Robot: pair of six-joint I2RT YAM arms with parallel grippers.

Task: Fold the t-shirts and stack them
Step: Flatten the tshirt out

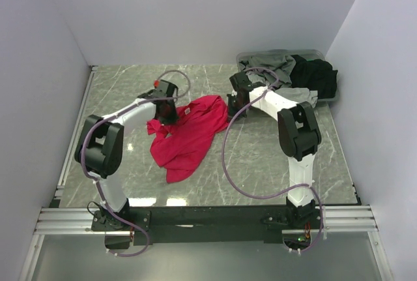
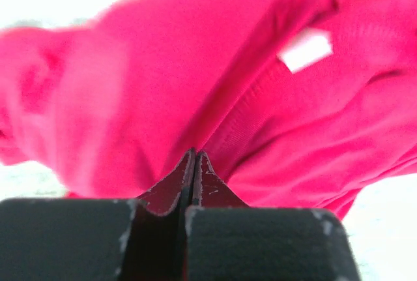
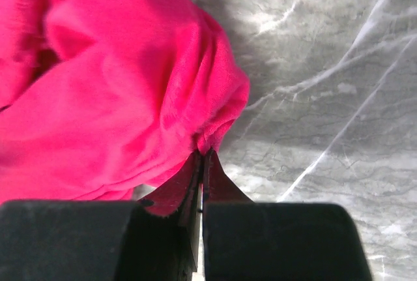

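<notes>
Since both grippers pinch opposite ends of the pinkish-red t-shirt (image 1: 189, 139), this reads as a two-point grab to lift and spread it flat before folding.

Left gripper (image 2: 194, 156): jaws fully together on cloth right by the ribbed collar band. The white neck label (image 2: 305, 51) is just beyond, so it's near the neckline.

Right gripper (image 3: 203, 156): jaws also clamped, on a bunched fold at the shirt's right edge. Can't tell if that's sleeve or shoulder.

The shirt lies crumpled mid-table on the marble tabletop (image 1: 280, 157), between the two arms, trailing toward the near edge. The grey t-shirt (image 1: 268, 66) and black t-shirt (image 1: 318, 75) sit heaped in the grey tub (image 1: 329, 98) at far right, neither gripper on them.

Judgement: task barely begun, nothing folded or stacked.

Risk: both grips are thin pinches, so cloth may slip under tension. The grab points may not be symmetric, which would give a skewed spread.
</notes>
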